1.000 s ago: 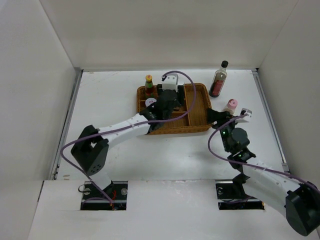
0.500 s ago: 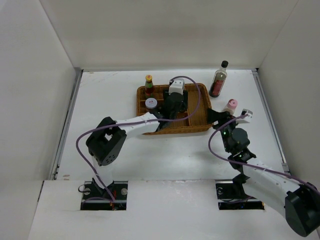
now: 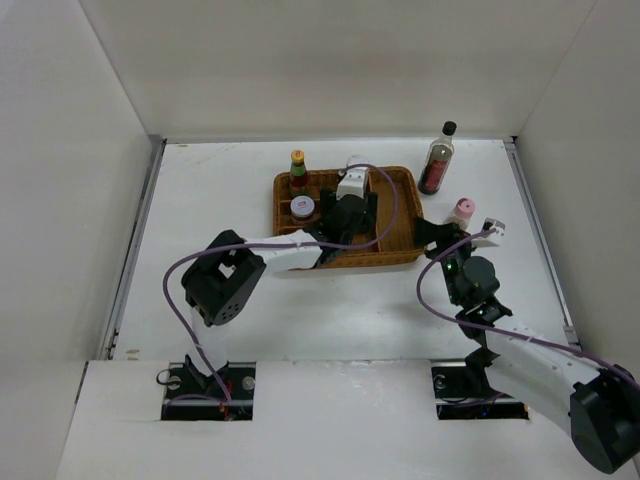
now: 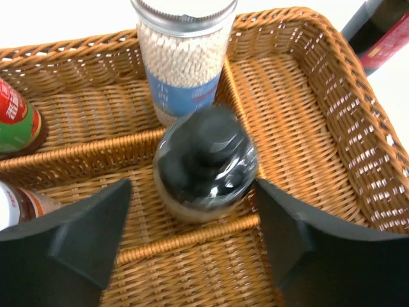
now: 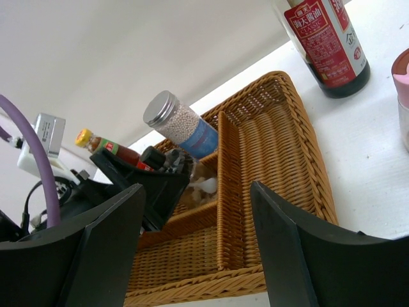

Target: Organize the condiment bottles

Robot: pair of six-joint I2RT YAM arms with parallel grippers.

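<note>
The black-capped tan bottle (image 4: 204,163) stands in a middle compartment of the wicker tray (image 3: 405,215). My left gripper (image 4: 192,192) is open, with a finger on each side of the bottle. It shows over the tray in the top view (image 3: 345,215). The silver-lidded blue-label jar (image 4: 185,57) stands just behind the tan bottle. The yellow-capped red-green bottle (image 3: 298,170) and the red-white-lidded jar (image 3: 301,207) are in the tray's left compartments. The tall dark bottle (image 3: 435,160) and the pink-capped bottle (image 3: 461,212) stand on the table right of the tray. My right gripper (image 3: 437,232) is open and empty beside the pink-capped bottle.
White walls (image 3: 90,150) close in the table on the left, back and right. The tray's long right compartment (image 5: 268,147) holds nothing. My left arm lies across the tray's front rim (image 3: 300,250). A purple cable (image 3: 385,195) loops over the tray.
My left arm's elbow has swung right and towards the tray, and its gripper has shifted slightly over the middle compartments. The right arm and the bottles outside the tray have not moved.
</note>
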